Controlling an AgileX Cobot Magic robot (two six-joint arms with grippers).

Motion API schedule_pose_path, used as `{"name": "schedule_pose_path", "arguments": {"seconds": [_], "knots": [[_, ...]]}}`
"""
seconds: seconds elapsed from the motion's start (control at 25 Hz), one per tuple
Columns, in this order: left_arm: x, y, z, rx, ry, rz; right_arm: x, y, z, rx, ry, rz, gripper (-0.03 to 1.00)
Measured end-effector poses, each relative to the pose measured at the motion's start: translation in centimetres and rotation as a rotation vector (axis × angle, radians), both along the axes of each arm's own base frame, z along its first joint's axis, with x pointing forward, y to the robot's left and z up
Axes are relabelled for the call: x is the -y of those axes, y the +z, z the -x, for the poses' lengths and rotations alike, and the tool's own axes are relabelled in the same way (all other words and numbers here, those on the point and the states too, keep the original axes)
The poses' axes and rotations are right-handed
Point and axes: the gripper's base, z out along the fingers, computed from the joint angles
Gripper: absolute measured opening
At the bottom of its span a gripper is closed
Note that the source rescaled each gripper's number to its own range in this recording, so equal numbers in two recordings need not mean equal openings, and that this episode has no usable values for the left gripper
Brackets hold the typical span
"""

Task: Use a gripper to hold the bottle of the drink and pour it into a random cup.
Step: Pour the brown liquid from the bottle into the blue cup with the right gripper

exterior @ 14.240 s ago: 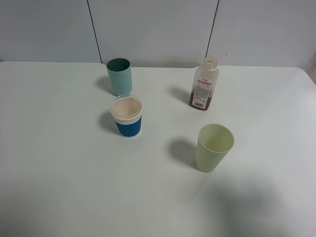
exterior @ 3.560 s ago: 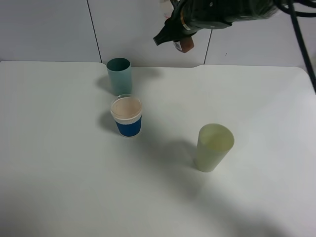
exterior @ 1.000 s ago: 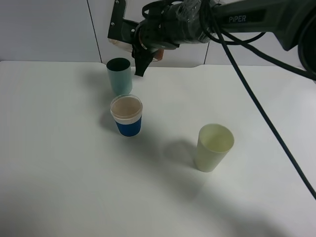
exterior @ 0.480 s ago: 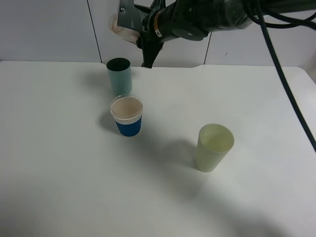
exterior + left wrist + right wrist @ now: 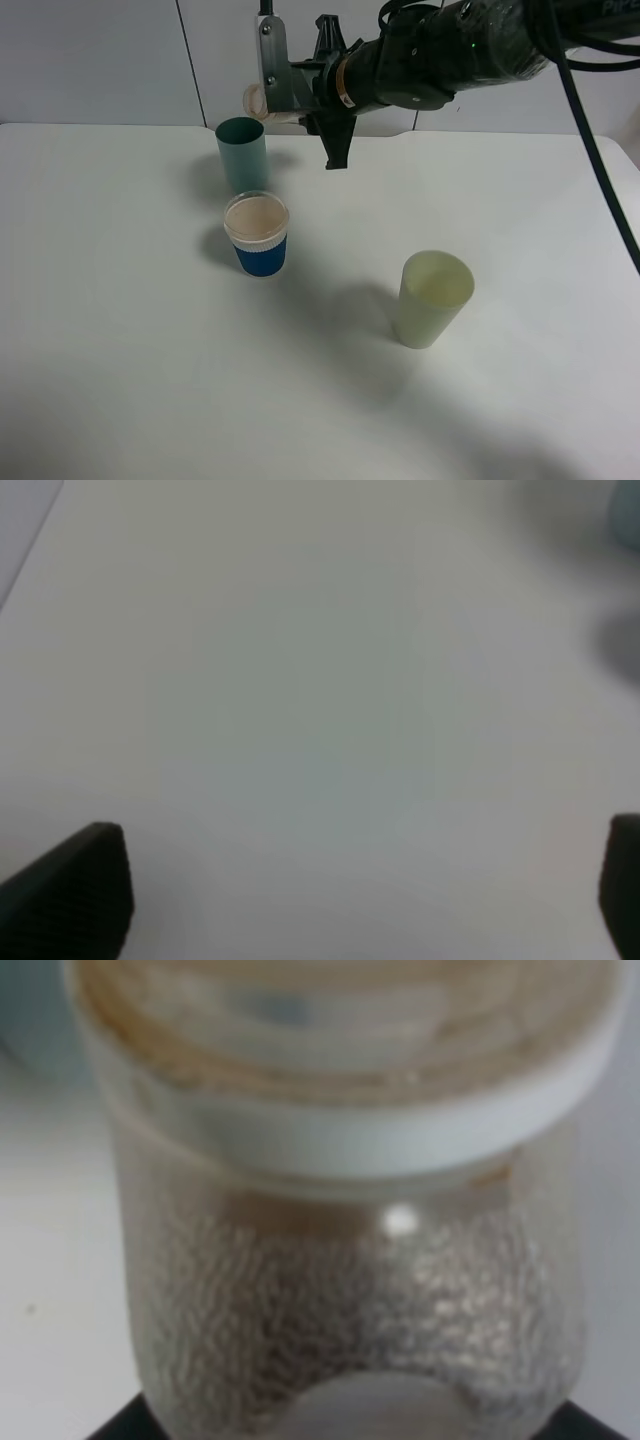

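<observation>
A broad, smooth white table [image 5: 120, 350] with rounded far corners carries three cups, all upright; a tall teal cup [image 5: 243, 155] stands nearest the far edge; just in front of it, close but apart, sits a short white paper cup with a blue ribbed sleeve [image 5: 258, 235] and a clear rim (its inside looks pale pinkish-brown); a pale yellow-green cup [image 5: 432, 298], tapered toward its base, stands well apart from both, nearer the front and to the right; each throws a soft shadow leftward on the tabletop.

Whitish bottle [image 5: 254, 99] sideways aloft; blue-sleeved cup [image 5: 259, 252] upright
</observation>
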Motion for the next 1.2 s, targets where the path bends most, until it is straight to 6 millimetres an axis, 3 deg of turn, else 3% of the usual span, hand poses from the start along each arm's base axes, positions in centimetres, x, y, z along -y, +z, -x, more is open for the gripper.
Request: {"name": "schedule_pose_path", "arguments": {"seconds": [0.52,0.92,1.2], "knots": [[0.0,0.0,0.0,0.0,0.0,0.0,-1.3,0.2,0.8,0.139,0.209,0.171,0.02],[0.0,0.0,0.0,0.0,0.0,0.0,-1.7,0.3,1.0,0.185,0.273,0.177,0.02],[0.0,0.0,0.0,0.0,0.0,0.0,-1.6,-1.5,2.2,0.203,0.391,0.208,0.02]]}}
